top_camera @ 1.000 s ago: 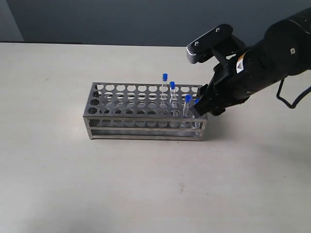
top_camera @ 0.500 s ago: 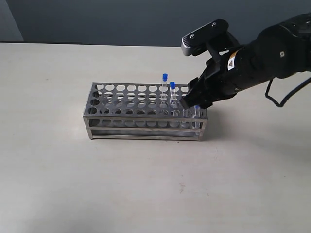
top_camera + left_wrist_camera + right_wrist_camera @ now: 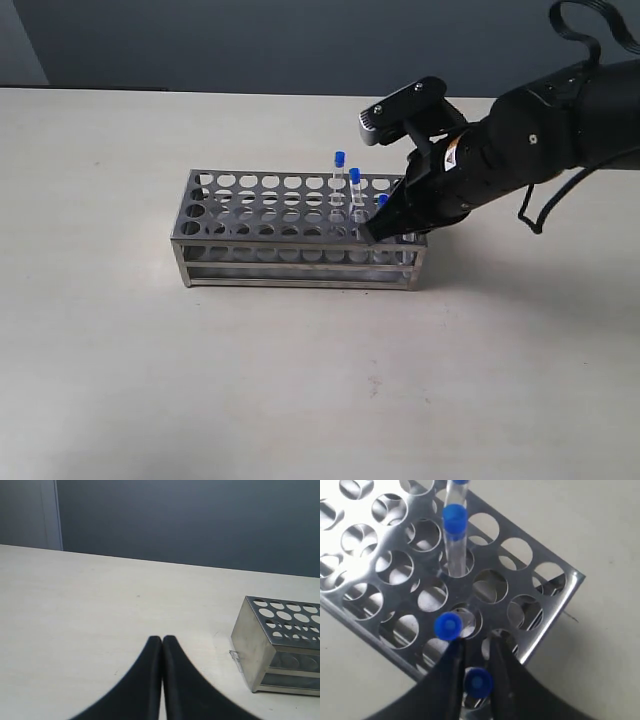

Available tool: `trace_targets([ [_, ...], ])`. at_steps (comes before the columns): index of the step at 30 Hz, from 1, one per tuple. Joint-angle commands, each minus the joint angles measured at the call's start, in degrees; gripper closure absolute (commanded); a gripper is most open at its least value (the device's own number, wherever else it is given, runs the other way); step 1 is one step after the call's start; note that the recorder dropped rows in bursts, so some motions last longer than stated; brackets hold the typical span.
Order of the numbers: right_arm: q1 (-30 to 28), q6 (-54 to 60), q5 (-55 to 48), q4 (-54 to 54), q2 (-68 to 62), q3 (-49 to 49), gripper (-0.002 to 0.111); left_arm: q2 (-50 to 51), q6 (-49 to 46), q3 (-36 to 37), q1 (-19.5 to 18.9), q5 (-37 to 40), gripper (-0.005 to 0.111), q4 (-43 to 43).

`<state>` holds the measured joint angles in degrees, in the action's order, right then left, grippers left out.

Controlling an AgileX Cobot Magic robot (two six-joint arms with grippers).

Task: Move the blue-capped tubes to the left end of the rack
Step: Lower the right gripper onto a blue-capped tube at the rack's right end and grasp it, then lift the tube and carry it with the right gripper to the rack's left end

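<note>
Since 1 second ago our right gripper (image 3: 386, 232) has slid toward 9 o'clock and dipped over the 3 o'clock end of the rack (image 3: 280, 241), jaws only narrowly apart astride 1 tube (image 3: 478, 682), and we cannot tell whether they pinch it, so we judge the lift toward 9 o'clock is next.

No legible txt; small sticker (image 3: 453, 152) on R arm (image 3: 530, 140) too blurry.
</note>
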<state>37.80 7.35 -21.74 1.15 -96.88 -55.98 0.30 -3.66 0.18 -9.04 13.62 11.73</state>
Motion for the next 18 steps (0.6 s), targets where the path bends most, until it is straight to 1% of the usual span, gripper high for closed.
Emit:
trace_targets([
  [1, -0.04, 0.18, -3.99, 0.26, 2.49, -0.35, 0.108, -0.30, 0.02, -0.18, 0.65, 0.16, 0.106, -0.03],
  [6, -0.04, 0.18, -3.56, 0.26, 11.34, -0.35, 0.108, -0.30, 0.02, -0.18, 0.65, 0.16, 0.106, -0.03],
  [11, -0.04, 0.18, -2.94, 0.26, 16.82, -0.35, 0.108, -0.30, 0.02, -0.18, 0.65, 0.16, 0.106, -0.03],
  [18, -0.04, 0.18, -3.91, -4.71, 18.13, -4.37, 0.108, -0.30, 0.02, -0.18, 0.65, 0.16, 0.106, -0.03],
])
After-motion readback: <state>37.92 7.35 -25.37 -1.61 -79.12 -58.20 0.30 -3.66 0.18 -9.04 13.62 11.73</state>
